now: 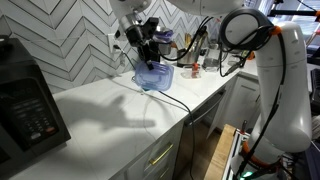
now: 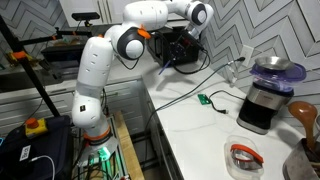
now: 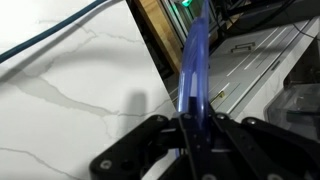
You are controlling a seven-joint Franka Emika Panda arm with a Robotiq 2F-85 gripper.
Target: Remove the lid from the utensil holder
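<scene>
Lid [image 1: 153, 76] pale blue, translucent, flat; pinched in claw [image 1: 148, 57], hanging above countertop [image 1: 105, 105].

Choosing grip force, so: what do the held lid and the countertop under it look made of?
The lid: seemingly thin translucent blue plastic, glossy; light passes through it. The countertop: white with grey veins, smooth, like marble or a marble-look surface; which, I cannot tell.

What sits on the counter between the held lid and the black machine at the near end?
Nothing: in an exterior view the white counter between the lid and the black machine is bare, crossed only by the arm's shadow.
</scene>
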